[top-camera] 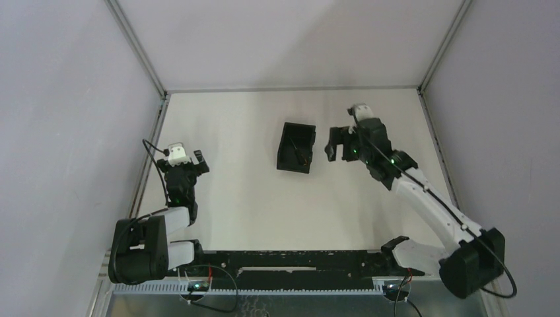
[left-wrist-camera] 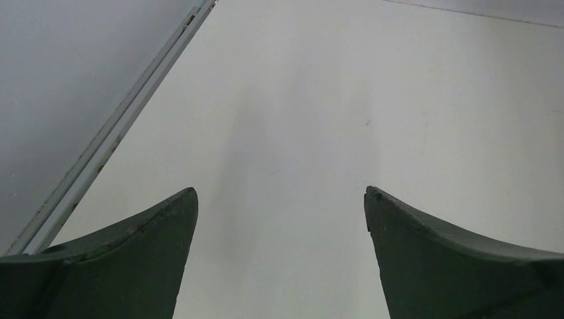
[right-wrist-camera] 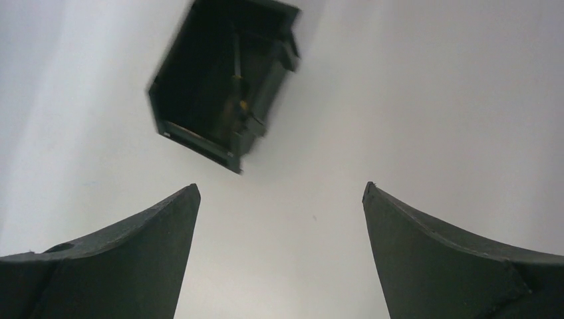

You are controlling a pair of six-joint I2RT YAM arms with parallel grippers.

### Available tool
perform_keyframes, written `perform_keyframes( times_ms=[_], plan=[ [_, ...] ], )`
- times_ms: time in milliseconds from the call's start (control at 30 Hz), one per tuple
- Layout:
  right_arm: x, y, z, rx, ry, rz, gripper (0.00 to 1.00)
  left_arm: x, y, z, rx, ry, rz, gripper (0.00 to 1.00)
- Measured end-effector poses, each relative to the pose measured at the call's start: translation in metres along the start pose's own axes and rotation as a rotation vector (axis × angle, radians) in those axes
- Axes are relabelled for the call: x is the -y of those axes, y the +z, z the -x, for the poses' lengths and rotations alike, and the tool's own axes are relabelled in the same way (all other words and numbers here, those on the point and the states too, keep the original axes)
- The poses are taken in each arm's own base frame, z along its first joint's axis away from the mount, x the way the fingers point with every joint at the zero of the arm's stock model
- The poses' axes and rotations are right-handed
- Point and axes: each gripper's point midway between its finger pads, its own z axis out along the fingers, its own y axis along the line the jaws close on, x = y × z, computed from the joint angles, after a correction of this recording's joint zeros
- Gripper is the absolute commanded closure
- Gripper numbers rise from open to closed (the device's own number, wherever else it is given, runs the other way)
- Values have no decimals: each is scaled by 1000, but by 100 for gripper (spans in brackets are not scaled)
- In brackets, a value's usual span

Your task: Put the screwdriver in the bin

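The black bin point(top-camera: 296, 146) stands near the table's middle, also seen in the right wrist view as bin point(right-wrist-camera: 193, 86). Inside it lies the screwdriver point(right-wrist-camera: 238, 93), a thin shaft with a small yellowish mark, faintly visible as screwdriver point(top-camera: 298, 153) from above. My right gripper point(top-camera: 335, 144) hovers just right of the bin, jaws wide apart with nothing between them; the right gripper point(right-wrist-camera: 280, 193) looks past its fingertips at the bin. My left gripper point(top-camera: 196, 160) sits far left, open and empty, and the left gripper point(left-wrist-camera: 281, 193) sees tabletop, a metal rail and grey wall.
White tabletop point(top-camera: 251, 211) runs between grey enclosure walls. A metal frame rail point(left-wrist-camera: 120, 126) borders the left side close to the left gripper. A black bar point(top-camera: 290, 261) with cabling crosses the near edge between the arm bases.
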Motion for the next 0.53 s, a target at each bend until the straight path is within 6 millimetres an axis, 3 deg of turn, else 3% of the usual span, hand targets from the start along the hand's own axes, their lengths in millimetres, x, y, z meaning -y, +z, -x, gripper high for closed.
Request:
perform_keyframes(
  times_ms=[167,300,433,533],
  plan=[
    [45,-4,-47,48,79,-78,0,0,0,0,0,0,0,0],
    [69,-3,-78,83,123,-129,0,0,0,0,0,0,0,0],
    [82,4,-104,77,147,-169,0,0,0,0,0,0,0,0],
    [85,8,-107,92,156,-177,0,0,0,0,0,0,0,0]
  ],
)
